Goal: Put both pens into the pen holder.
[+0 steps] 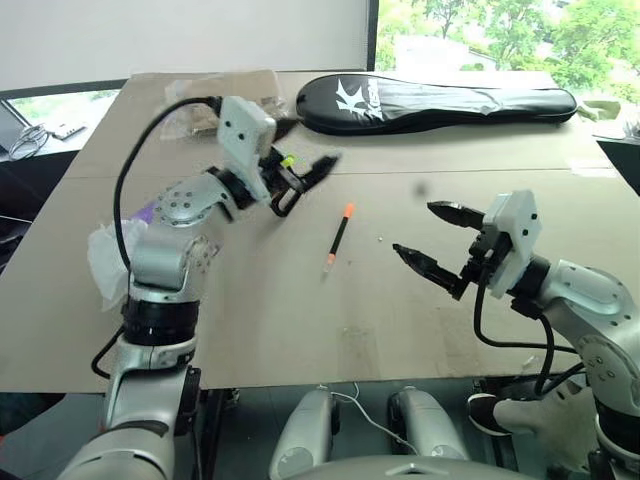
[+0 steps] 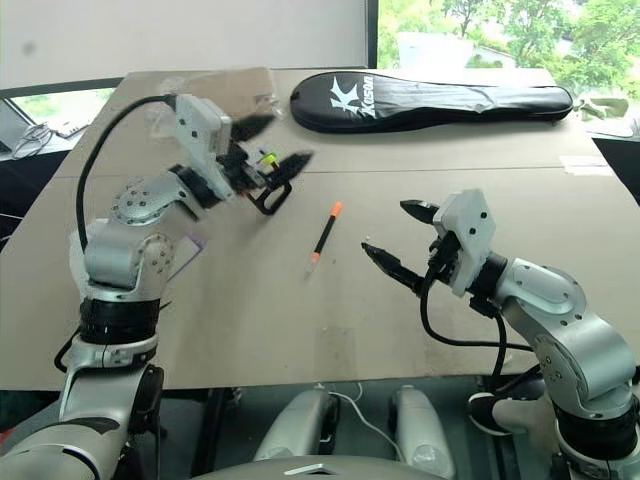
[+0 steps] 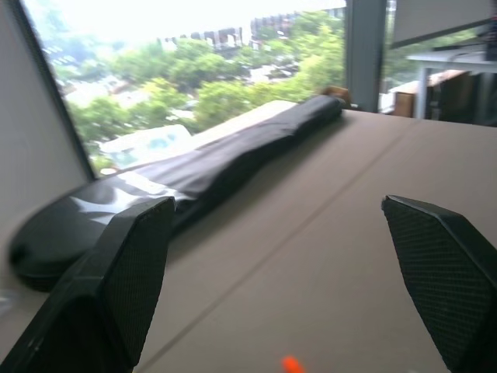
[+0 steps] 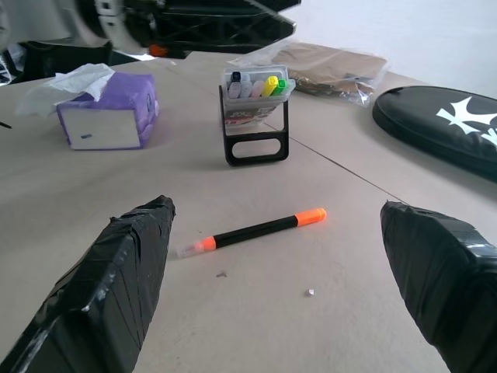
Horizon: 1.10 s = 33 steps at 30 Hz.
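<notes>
Right wrist view: orange-capped pen (image 4: 252,229) lies flat on the cardboard table (image 1: 300,330), long axis diagonal, cap end pointing toward the racket bag (image 1: 440,102). Pen holder (image 4: 255,116) stands upright beyond it, markers inside; possibly the blue pen too, hard to tell. Purple tissue box (image 4: 109,113) sits beside the holder, clear bag (image 4: 326,66) behind it. Left gripper (image 1: 300,180) hovers at the holder, jaws wide, empty. Right gripper (image 1: 435,240) near the pen, jaws spread, holding nothing.
</notes>
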Tool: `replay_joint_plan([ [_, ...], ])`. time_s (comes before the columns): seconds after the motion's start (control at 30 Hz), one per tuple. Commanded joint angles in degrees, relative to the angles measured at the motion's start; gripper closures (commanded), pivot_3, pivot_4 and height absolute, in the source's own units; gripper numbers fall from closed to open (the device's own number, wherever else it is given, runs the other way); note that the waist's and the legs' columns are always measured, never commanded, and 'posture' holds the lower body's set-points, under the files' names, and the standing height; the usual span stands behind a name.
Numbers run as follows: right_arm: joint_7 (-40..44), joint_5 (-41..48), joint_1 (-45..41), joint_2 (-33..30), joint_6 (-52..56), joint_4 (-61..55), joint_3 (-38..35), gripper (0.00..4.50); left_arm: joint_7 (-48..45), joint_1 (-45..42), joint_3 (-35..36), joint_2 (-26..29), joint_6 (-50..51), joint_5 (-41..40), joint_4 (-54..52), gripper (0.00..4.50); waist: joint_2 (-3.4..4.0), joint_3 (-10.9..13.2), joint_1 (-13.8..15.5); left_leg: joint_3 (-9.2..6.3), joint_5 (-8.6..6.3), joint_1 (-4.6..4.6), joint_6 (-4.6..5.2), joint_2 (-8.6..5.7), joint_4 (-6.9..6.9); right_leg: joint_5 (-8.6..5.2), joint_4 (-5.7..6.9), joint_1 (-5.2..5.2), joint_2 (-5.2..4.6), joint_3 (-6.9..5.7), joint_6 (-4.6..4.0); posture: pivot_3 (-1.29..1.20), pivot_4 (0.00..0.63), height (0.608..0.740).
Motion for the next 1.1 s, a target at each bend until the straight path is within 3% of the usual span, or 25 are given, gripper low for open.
replay_joint_plan([
  [0.03,-0.56,0.29,-0.78,-0.52,-1.42,-0.74,-0.23,0.00,12.56,-2.85,2.00,-2.66,23.45,-2.49,-3.12,0.31,0.00,0.00,0.10,-0.01,-0.01,0.13,0.02,0.00,0.02,-0.01,0.11,0.09,0.04,-0.05,0.00,0.00,0.150,0.740],
  [0.1,-0.55,0.27,-0.35,-0.93,-1.35,-0.86,-0.40,0.00,19.06,-7.63,3.42,-6.65,37.14,-1.05,-0.51,0.31,-0.06,0.04,0.30,-0.06,-0.02,0.36,0.03,-0.01,0.04,-0.03,0.25,0.30,0.19,-0.21,0.02,0.00,0.150,0.740],
  [0.2,0.09,0.34,1.21,-2.25,-1.56,-1.40,-1.17,0.00,24.28,-14.63,2.55,-10.21,49.81,2.71,7.72,0.31,-0.13,0.08,0.20,-0.17,-0.02,0.63,0.03,-0.07,0.14,-0.16,0.30,0.64,0.38,-0.30,0.23,0.00,0.150,0.740],
  [0.37,3.27,-0.96,6.39,-7.66,-3.39,-1.71,-3.00,0.00,26.60,-24.34,0.86,-15.10,51.76,7.19,28.83,0.31,-0.15,0.09,0.45,-0.12,-0.02,0.71,0.02,-0.17,0.12,-0.12,0.29,0.69,0.26,-0.23,0.15,0.00,0.150,0.740],
  [0.53,2.55,-1.08,8.14,-8.98,-4.21,-2.18,-3.72,0.00,22.41,-33.25,-4.27,-16.65,46.16,11.18,49.19,0.31,-0.18,0.11,0.15,-0.07,0.06,0.63,-0.12,-0.18,0.10,-0.12,0.23,0.62,0.17,-0.21,0.15,0.00,0.150,0.740],
  [0.63,1.31,-1.39,8.97,-8.46,-4.24,-3.27,-2.74,0.00,18.90,-35.70,-8.72,-17.17,40.27,14.38,58.07,1.17,-0.18,0.11,0.19,-0.02,0.08,0.67,-0.17,-0.16,0.00,-0.12,0.21,0.61,0.05,-0.17,0.15,0.00,0.150,0.740],
  [0.67,0.75,-1.71,9.59,-8.24,-4.31,-3.84,-2.31,0.00,17.42,-36.20,-10.24,-17.43,39.03,15.15,60.20,1.69,-0.17,0.10,0.23,-0.02,0.09,0.67,-0.20,-0.16,-0.02,-0.12,0.19,0.60,0.03,-0.15,0.15,0.00,0.150,0.740],
  [0.77,-0.73,-2.06,11.13,-7.55,-4.38,-5.15,-1.77,0.00,14.32,-36.79,-12.90,-17.92,37.39,16.41,62.84,2.64,-0.12,0.06,0.69,-0.02,0.10,0.69,-0.20,-0.16,-0.04,-0.13,0.18,0.62,-0.05,-0.16,0.15,0.00,0.150,0.740],
  [0.9,-2.19,-2.62,12.39,-6.68,-4.50,-6.06,-1.10,0.00,9.00,-37.04,-13.82,-17.68,36.79,16.52,63.57,4.31,-0.11,0.03,0.86,-0.06,0.05,0.71,-0.11,-0.22,-0.01,-0.14,0.17,0.69,-0.06,-0.21,0.18,0.00,0.150,0.740],
  [1.1,-2.87,-2.32,13.04,-6.34,-4.61,-6.77,-0.82,0.00,-1.77,-38.08,0.08,-12.75,50.76,2.52,50.07,4.45,-0.16,0.10,0.34,-0.12,0.12,0.27,-0.24,-0.23,0.04,-0.14,0.17,0.33,-0.04,-0.26,0.19,0.00,0.150,0.740],
])
